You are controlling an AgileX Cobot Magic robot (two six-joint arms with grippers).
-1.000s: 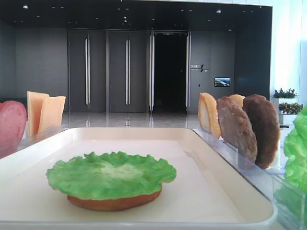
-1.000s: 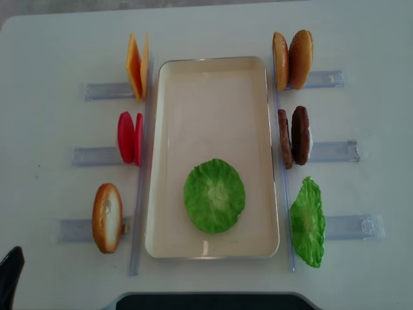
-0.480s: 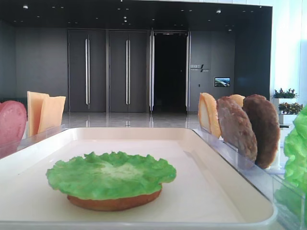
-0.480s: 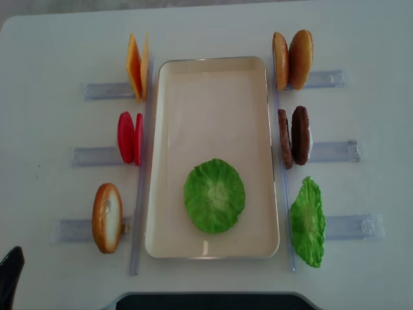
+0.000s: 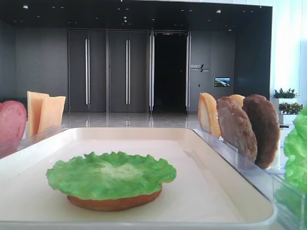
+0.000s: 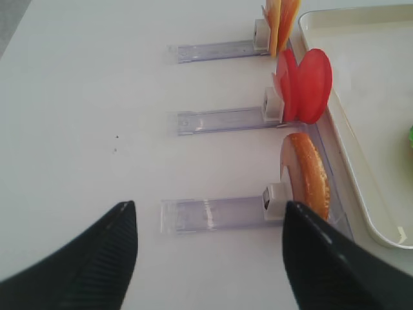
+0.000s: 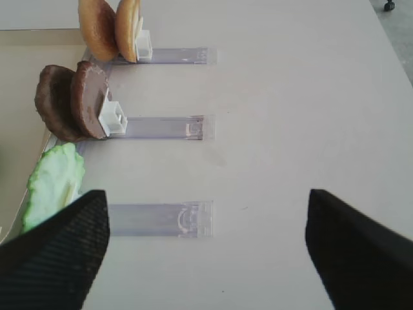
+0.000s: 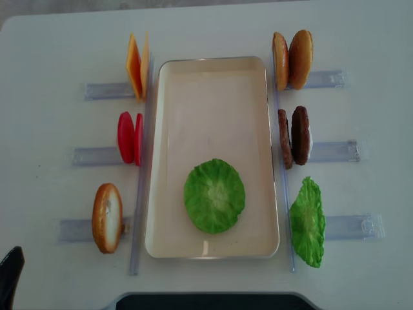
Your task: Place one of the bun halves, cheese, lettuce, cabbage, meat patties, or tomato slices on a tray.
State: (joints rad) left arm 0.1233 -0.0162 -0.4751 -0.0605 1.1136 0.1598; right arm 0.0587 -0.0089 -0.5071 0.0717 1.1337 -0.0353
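The cream tray lies in the middle of the table. In it a lettuce leaf rests on a bun half. Left of the tray stand cheese slices, tomato slices and a bun half. On its right stand two bun halves, two meat patties and another lettuce leaf. My left gripper is open and empty, above the table short of the left bun half. Open and empty too, my right gripper hangs right of the lettuce.
Each food item stands in a clear plastic rack reaching outward from the tray. Long clear strips run along both tray sides. A dark finger of the left gripper shows at the bottom left corner of the overhead view.
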